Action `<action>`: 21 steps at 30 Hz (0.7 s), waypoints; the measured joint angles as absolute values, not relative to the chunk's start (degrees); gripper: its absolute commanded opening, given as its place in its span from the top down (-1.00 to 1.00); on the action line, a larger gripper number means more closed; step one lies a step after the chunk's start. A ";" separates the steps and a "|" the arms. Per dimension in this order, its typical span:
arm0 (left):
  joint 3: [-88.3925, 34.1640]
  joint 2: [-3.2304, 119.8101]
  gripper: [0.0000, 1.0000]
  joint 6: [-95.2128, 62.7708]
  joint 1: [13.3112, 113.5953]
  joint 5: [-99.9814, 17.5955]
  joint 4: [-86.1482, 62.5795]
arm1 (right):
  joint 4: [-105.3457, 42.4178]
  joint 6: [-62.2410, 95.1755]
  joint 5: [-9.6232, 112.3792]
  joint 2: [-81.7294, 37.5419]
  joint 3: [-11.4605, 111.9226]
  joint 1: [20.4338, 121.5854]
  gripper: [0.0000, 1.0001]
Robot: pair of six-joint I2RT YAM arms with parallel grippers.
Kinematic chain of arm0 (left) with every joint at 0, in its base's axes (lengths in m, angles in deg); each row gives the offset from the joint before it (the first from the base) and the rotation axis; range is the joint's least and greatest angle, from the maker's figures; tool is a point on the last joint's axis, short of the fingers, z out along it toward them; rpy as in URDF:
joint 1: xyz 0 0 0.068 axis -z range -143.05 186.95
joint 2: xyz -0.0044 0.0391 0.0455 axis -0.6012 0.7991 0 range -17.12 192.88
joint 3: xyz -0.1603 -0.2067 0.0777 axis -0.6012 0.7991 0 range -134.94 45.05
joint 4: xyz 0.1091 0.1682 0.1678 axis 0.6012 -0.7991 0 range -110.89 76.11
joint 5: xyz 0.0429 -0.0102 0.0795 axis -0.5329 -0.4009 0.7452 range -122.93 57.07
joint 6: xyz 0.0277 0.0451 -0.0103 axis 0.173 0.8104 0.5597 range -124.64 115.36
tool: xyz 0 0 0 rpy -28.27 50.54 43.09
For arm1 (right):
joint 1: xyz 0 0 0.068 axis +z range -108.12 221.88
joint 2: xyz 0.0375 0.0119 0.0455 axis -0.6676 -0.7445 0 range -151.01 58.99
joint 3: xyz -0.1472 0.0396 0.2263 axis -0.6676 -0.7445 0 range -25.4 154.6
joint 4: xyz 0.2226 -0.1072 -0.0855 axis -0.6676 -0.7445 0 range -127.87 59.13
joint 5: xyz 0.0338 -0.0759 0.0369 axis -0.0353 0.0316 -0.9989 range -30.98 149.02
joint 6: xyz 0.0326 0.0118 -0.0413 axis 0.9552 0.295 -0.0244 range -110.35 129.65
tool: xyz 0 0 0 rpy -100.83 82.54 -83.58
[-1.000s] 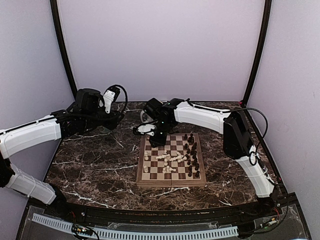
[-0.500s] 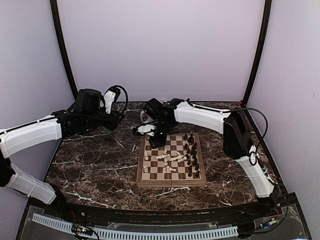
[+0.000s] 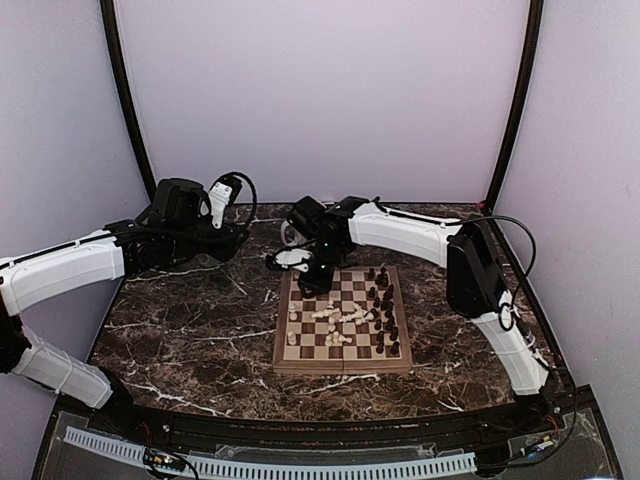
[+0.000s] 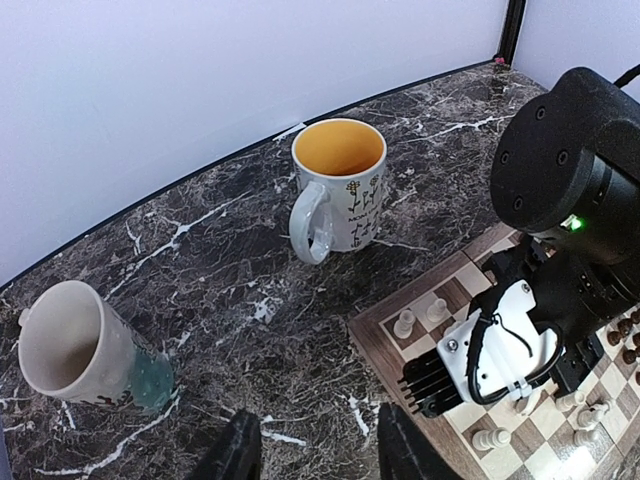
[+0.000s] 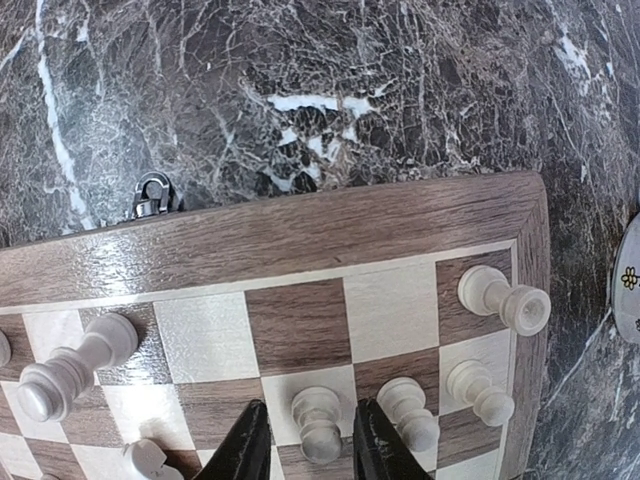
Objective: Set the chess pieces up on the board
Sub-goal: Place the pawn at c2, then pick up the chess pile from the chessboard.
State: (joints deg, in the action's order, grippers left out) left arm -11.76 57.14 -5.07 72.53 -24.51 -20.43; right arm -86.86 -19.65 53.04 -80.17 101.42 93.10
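Observation:
The board [image 3: 283, 352] lies right of the table's middle. Cream-white chess pieces [image 3: 340, 320] lie jumbled at its centre, and dark pieces [image 3: 385, 310] stand along its right side. My right gripper [image 3: 312, 283] hangs over the board's far left corner. In the right wrist view its open jaws [image 5: 307, 440] straddle an upright white pawn [image 5: 320, 425], with a gap on each side. Two more white pawns [image 5: 410, 412] and a white rook [image 5: 500, 295] stand to its right. My left gripper [image 4: 320, 450] is open and empty above bare marble, left of the board [image 4: 385, 340].
An upright mug with an orange inside [image 4: 340, 190] stands beyond the board's far left corner. A cream mug [image 4: 75, 345] lies on its side farther left. The right arm's wrist [image 4: 560, 200] looms over the board. A metal clasp [image 5: 150, 195] sits on the board's edge.

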 measured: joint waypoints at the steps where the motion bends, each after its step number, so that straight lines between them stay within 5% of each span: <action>1: -11.76 57.14 0.15 -5.09 72.53 -24.51 -20.43 | -86.88 -19.67 53.11 -80.08 101.42 93.02 0.37; 11: -11.76 57.49 0.14 -4.78 72.53 -26.39 -20.41 | -83.18 -19.80 52.93 -65.26 87.28 90.57 0.37; 21: -13.38 67.37 0.20 -1.13 75.61 -47.74 -20.48 | -76.91 -20.08 47.21 -51.58 66.12 83.25 0.41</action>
